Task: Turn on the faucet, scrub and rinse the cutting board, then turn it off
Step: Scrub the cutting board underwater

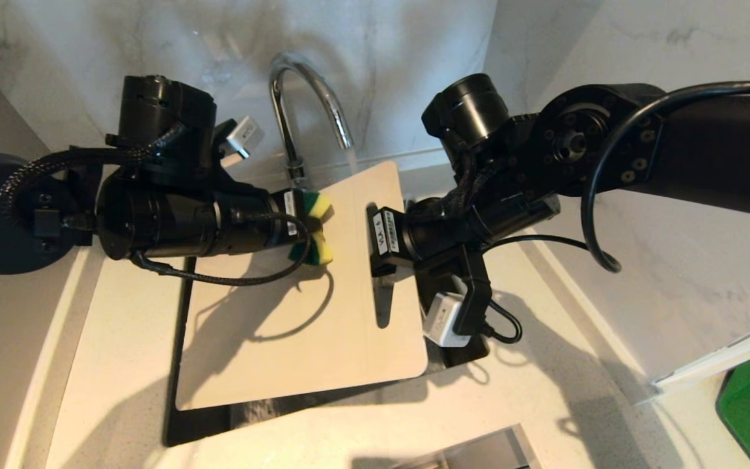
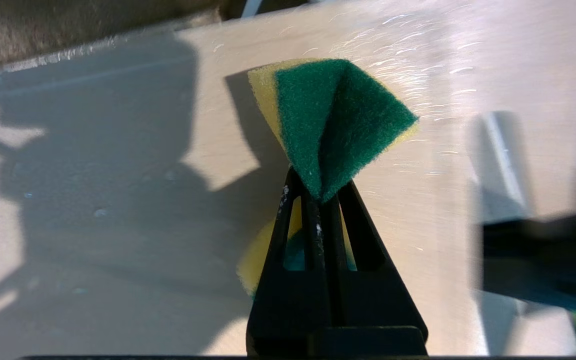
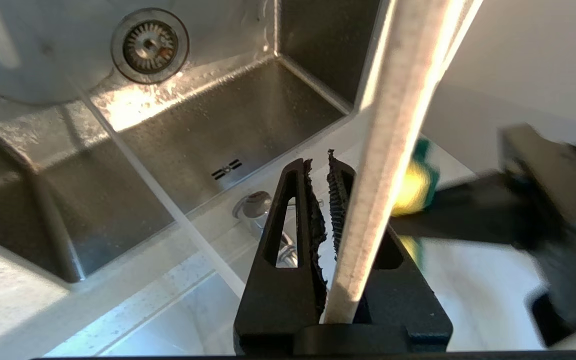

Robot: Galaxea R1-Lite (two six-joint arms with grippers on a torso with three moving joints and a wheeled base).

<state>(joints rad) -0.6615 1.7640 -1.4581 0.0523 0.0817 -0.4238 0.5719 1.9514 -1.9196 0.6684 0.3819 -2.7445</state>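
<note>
Head view, starting from the counter's [image 1: 121, 365] near edge: the sink [image 1: 176, 423] is cut into it, and the cutting board [image 1: 297, 326] lies tilted over the basin, its far edge raised toward the faucet [image 1: 297, 98] at the counter's back edge. The right gripper [image 1: 375, 241] is clamped on the board's right-hand short edge, propping it; the right wrist view shows that edge running through the jaws with the drain [image 3: 149, 45] below. Farther on, the left gripper [image 1: 303, 225] is clenched on a folded green-and-yellow sponge [image 1: 313, 228], which sits at the board's upper face near its far left part. Water [image 1: 352, 159] falls from the spout past the far edge into the sink.

The step in hand looks like scrubbing. To do it well, the green side should stay pressed flat to the board, strokes should run along its length from one end toward the other, and the right gripper should hold firm so the board does not slip into the basin.
</note>
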